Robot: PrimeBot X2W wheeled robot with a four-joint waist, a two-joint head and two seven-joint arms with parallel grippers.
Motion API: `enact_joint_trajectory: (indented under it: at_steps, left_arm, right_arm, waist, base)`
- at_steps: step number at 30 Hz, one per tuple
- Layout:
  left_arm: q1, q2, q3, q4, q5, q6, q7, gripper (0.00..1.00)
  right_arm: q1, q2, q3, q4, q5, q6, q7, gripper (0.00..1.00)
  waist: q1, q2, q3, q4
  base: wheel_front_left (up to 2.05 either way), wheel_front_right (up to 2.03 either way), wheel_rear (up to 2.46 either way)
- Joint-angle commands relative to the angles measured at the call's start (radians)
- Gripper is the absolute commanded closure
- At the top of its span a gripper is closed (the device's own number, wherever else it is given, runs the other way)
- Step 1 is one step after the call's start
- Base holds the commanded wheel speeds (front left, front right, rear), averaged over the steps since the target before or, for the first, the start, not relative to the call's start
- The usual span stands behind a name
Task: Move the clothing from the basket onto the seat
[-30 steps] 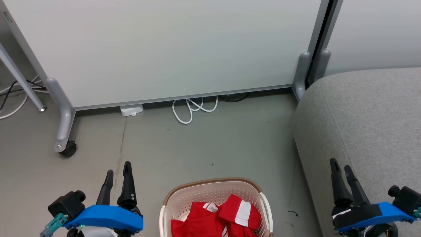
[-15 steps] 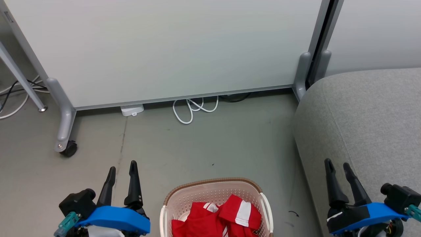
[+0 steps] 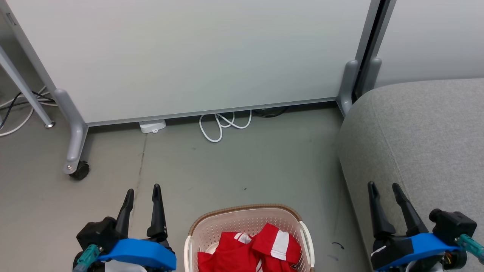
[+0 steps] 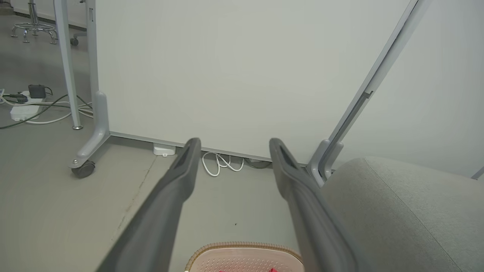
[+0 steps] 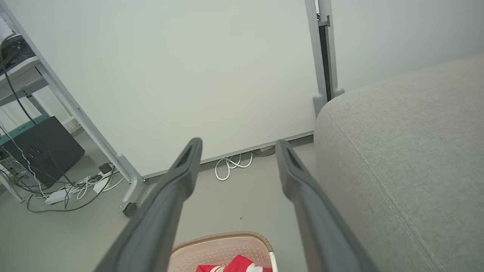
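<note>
The red clothing (image 3: 251, 251) with white stripes lies bunched inside the cream basket (image 3: 231, 221), which stands on the floor at the bottom middle of the head view. The grey seat (image 3: 427, 132) rises to the right of it. My left gripper (image 3: 143, 189) hangs open left of the basket, holding nothing. My right gripper (image 3: 384, 185) stands open over the seat's front edge, also holding nothing. In the left wrist view the basket rim (image 4: 242, 246) sits between my fingers (image 4: 181, 177). The right wrist view shows the basket (image 5: 215, 251), a bit of red clothing (image 5: 238, 265) and the seat (image 5: 408, 151).
A white partition on grey legs with a castor (image 3: 79, 172) stands behind the basket. A white cable loop (image 3: 223, 126) and a small white box (image 3: 152, 126) lie at its base. More cables and a power strip (image 5: 60, 194) are on the floor to the left.
Both grippers have drifted inward toward the basket: the left to the right, the right to the left. Both still stand wide open. The basket and clothing stay put.
</note>
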Motion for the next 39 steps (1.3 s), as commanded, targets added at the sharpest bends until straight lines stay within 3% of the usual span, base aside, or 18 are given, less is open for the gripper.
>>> enact_joint_trajectory:
  at_steps: [1, 18, 39]
  left_arm:
    - [-0.010, 0.002, 0.002, -0.003, 0.023, 0.002, -0.011, 0.00]
    - [-0.008, -0.019, 0.018, 0.033, 0.085, -0.025, -0.048, 0.00]
    - [-0.007, -0.028, 0.007, 0.046, 0.213, -0.015, -0.087, 0.00]
  right_arm:
    - [0.002, -0.008, 0.002, -0.011, -0.025, 0.002, -0.008, 0.00]
    - [0.010, -0.008, -0.005, -0.011, -0.167, 0.002, -0.033, 0.00]
    - [0.014, -0.009, -0.005, -0.005, -0.314, 0.002, -0.056, 0.00]
  waist:
    - [0.0000, 0.0000, 0.000, -0.001]
    - [0.0000, 0.0000, -0.001, -0.002]
    - [0.0000, 0.0000, -0.003, -0.002]
  base:
    - [0.00, 0.00, 0.00]
    - [0.00, 0.00, 0.00]
    - [0.00, 0.00, 0.00]
